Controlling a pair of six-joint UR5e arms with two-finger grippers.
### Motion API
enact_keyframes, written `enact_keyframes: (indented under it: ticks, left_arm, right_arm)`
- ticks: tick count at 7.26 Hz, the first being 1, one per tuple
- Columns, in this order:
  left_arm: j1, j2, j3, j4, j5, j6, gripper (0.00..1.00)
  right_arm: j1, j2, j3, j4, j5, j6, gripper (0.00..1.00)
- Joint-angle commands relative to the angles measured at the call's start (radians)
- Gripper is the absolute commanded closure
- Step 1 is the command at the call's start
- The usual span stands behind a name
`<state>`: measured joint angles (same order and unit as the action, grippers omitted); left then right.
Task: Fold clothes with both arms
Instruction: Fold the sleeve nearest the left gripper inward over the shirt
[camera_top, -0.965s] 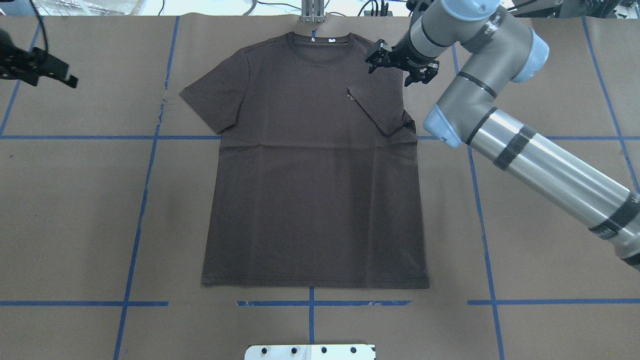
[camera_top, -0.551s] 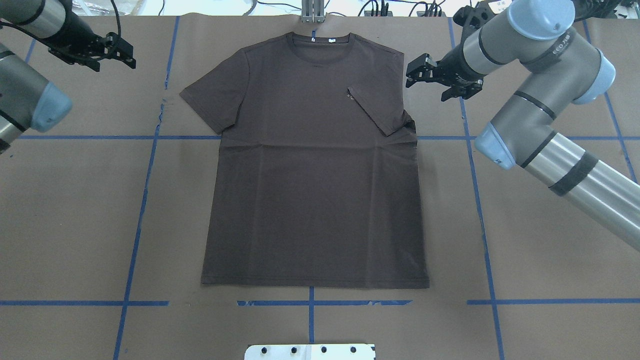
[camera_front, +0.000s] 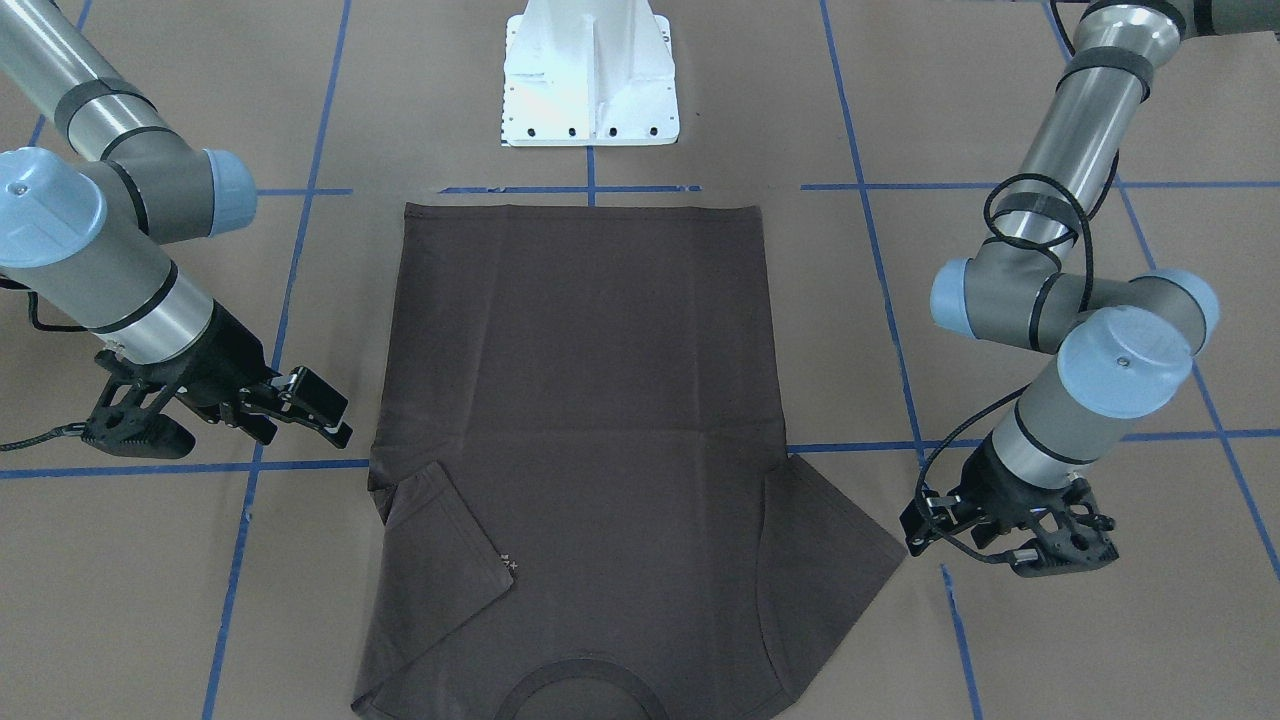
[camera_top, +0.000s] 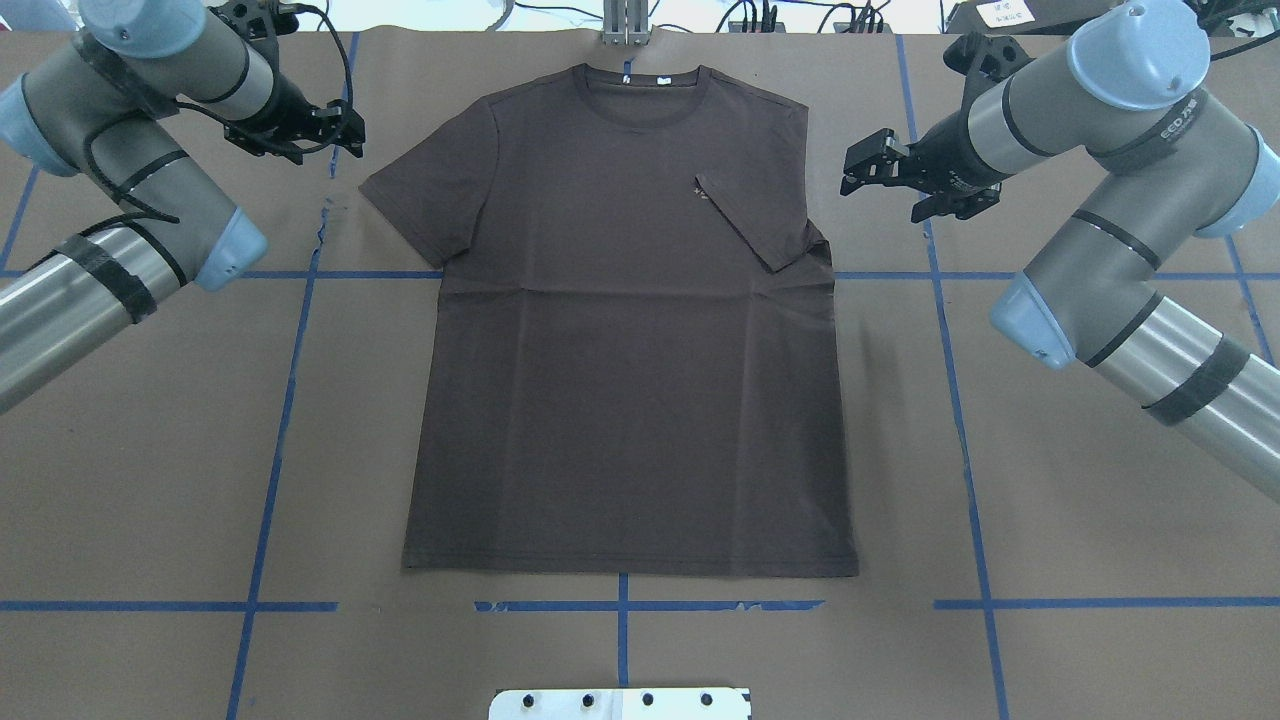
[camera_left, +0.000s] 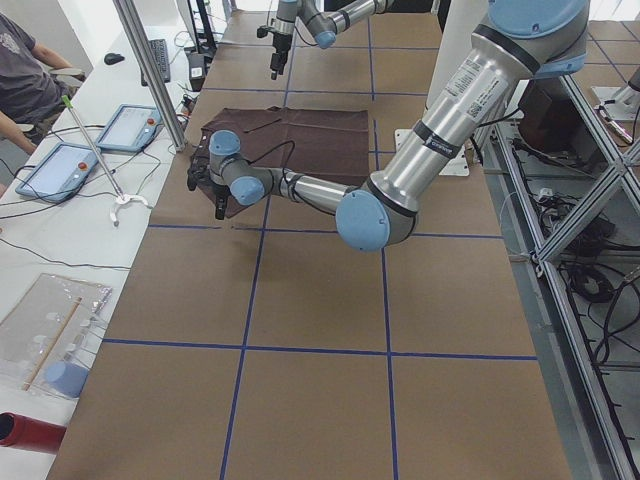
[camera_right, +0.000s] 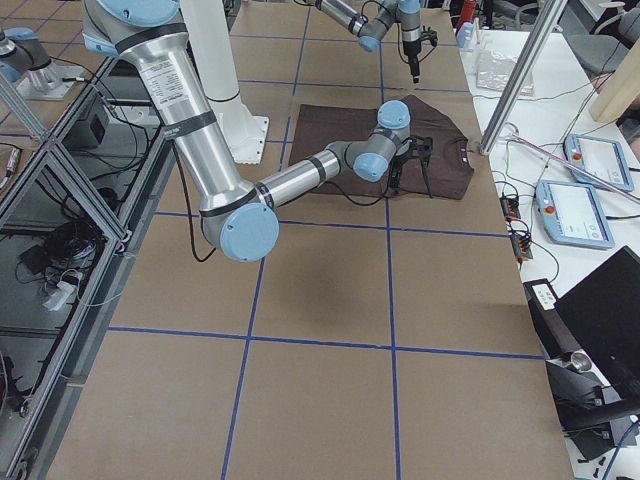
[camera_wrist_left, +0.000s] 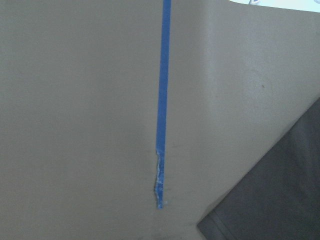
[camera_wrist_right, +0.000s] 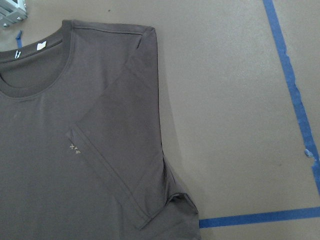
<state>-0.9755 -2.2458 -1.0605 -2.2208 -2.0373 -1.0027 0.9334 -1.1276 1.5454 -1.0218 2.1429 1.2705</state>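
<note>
The dark brown-grey T-shirt (camera_top: 630, 330) lies flat, front up, collar at the far edge, with white neck tags (camera_top: 660, 80). Its right sleeve (camera_top: 760, 215) is folded in over the chest beside the pale lettering; its left sleeve (camera_top: 425, 195) is spread out. My left gripper (camera_top: 347, 127) is open and empty, just outside the left sleeve and above the paper. My right gripper (camera_top: 862, 168) is open and empty, just right of the right shoulder. In the front-facing view the left gripper (camera_front: 922, 525) is beside the spread sleeve and the right gripper (camera_front: 330, 410) is beside the folded side. The right wrist view shows the folded sleeve (camera_wrist_right: 125, 140).
Brown paper with blue tape lines (camera_top: 290, 400) covers the table. The white base plate (camera_top: 620, 703) is at the near edge. A metal post (camera_top: 625, 22) and cables stand beyond the collar. Tablets (camera_left: 135, 127) and a person are at the far side.
My left arm has swung in from the left to the spread sleeve. My right gripper has drawn away to the right from the shirt's shoulder. The shirt has not moved.
</note>
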Motion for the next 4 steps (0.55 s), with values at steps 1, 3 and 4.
enact_keyframes:
  ticks: [1, 3, 4]
  left_arm:
    - [0.044, -0.058, 0.098, -0.033, 0.061, -0.024, 0.28]
    - [0.057, -0.06, 0.117, -0.036, 0.072, -0.022, 0.33]
    - [0.058, -0.061, 0.117, -0.042, 0.075, -0.024, 0.37]
  right_arm:
    - [-0.004, -0.005, -0.002, 0.0, -0.003, 0.003, 0.0]
    - [-0.004, -0.005, -0.001, 0.0, -0.003, 0.001, 0.0]
    - [-0.004, -0.005, -0.001, 0.0, -0.003, 0.006, 0.0]
